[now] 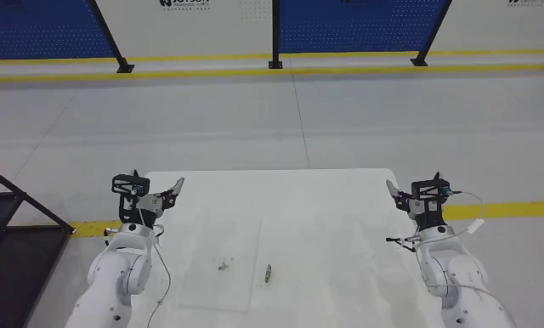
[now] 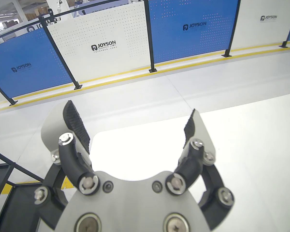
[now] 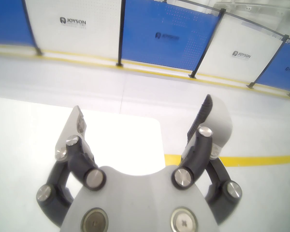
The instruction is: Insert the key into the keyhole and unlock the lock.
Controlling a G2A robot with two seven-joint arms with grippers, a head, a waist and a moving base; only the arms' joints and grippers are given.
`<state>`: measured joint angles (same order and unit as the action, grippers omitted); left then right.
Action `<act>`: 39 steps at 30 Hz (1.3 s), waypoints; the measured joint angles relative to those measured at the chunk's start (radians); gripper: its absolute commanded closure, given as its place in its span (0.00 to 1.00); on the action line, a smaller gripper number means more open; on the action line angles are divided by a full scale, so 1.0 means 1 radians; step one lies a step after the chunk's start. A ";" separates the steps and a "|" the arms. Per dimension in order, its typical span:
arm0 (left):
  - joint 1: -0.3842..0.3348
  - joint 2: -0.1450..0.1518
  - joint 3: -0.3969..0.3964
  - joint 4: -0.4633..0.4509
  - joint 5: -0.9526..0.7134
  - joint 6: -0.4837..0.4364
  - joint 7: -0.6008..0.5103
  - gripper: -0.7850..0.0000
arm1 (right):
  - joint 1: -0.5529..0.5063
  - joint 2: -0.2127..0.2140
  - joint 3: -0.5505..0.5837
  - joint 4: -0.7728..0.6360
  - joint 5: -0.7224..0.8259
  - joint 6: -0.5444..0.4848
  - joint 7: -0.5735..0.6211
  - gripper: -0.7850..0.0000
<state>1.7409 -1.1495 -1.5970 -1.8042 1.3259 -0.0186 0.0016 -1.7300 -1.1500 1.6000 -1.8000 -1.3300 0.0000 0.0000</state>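
While two small metal items (image 1: 223, 265) (key or lock, indistinguishable) lie on the table (image 1: 340, 209), left gripper (image 2: 131, 112) and right gripper (image 3: 142, 105) hover at its far corners, fingers apart.

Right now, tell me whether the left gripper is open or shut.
Open. The left gripper holds nothing; its padded fingers stand wide apart in its wrist view, the table showing between them.

The white table (image 1: 340, 209) holds a clear sheet (image 1: 204, 243) bearing the key (image 1: 223, 265), the lock (image 1: 267, 274) just beside.
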 measured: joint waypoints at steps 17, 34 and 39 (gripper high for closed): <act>0.454 0.008 0.108 -0.318 0.123 -0.240 -0.170 0.00 | 0.000 0.000 0.000 0.000 0.000 0.000 0.000 0.00; 0.259 -0.027 0.356 -0.091 0.332 0.099 -0.402 0.18 | 0.000 0.000 0.000 0.000 0.000 0.000 0.000 0.00; 0.235 -0.033 0.383 -0.050 0.349 0.114 -0.414 0.19 | 0.000 0.000 0.000 0.000 0.000 0.000 0.000 0.00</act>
<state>1.9760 -1.1821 -1.2142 -1.8540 1.6747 0.0951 -0.4123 -1.7300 -1.1500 1.6000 -1.8000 -1.3300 0.0000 0.0000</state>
